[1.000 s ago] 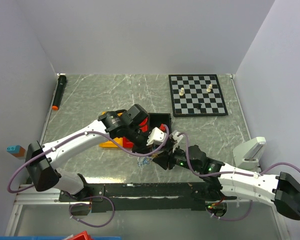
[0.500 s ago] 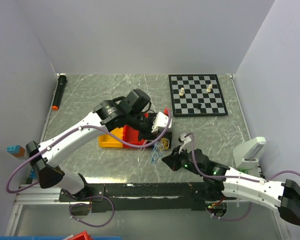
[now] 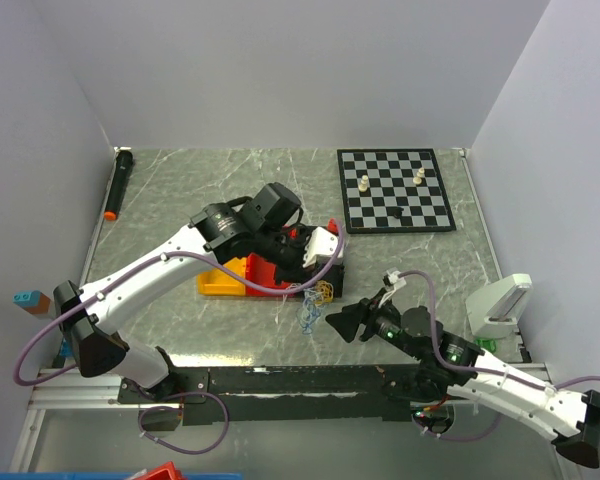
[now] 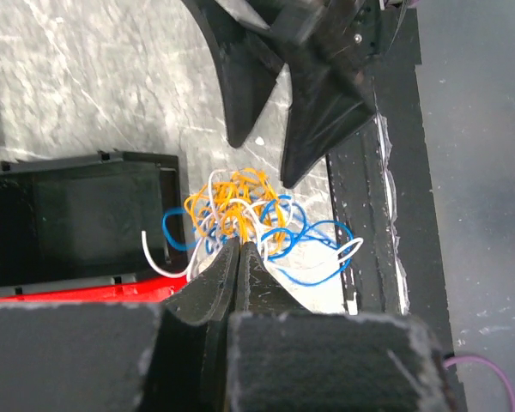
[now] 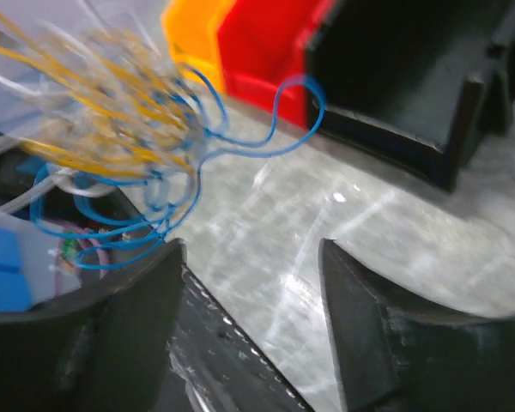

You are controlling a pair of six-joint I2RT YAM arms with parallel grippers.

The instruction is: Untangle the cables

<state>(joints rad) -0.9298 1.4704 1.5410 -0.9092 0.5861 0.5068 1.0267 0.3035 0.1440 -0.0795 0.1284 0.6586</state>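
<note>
**Cable clump pinched in left fingers; right fingers spread wide beside it**

Grey-green, marble-patterned bench (image 3: pixel 180 200).

Far left edge: a black cylindrical marker with an orange tip (image 3: pixel 118 185) lies along the edge, well apart from everything else.

Middle of the bench: three open plastic bins stand side by side in a row. From the left they are the yellow bin (image 3: pixel 215 283), the red bin (image 3: pixel 264 268) and the black bin (image 4: pixel 69 215). The black one shows a bare dark floor in the left wrist view.

Left gripper (image 4: pixel 240 249): the arm reaches over the bins from the left. The fingers are pressed together with no gap showing, and they pinch strands of the cables (image 4: pixel 240 202).

The cables are a small curly knot of thin orange-yellow, white and blue wires. The knot sits just in front of the black bin, toward the middle of the near edge. Orange loops bunch at the core. Blue loops trail outward toward the near edge, and one white end curls toward the black bin. Cannot tell whether the lowest loops touch the bench.

Right gripper (image 5: pixel 251 249): it sits low, just right of the clump and pointing at it. The fingers are spread wide with only bare bench between them. Blue loops hang close by one finger; contact cannot be told, as that view is blurred.

Far right corner: a black-and-white chessboard (image 3: pixel 396 190) carries two pale pieces and one dark piece.

Right edge: a white plastic wedge-shaped piece (image 3: pixel 502 303).
</note>
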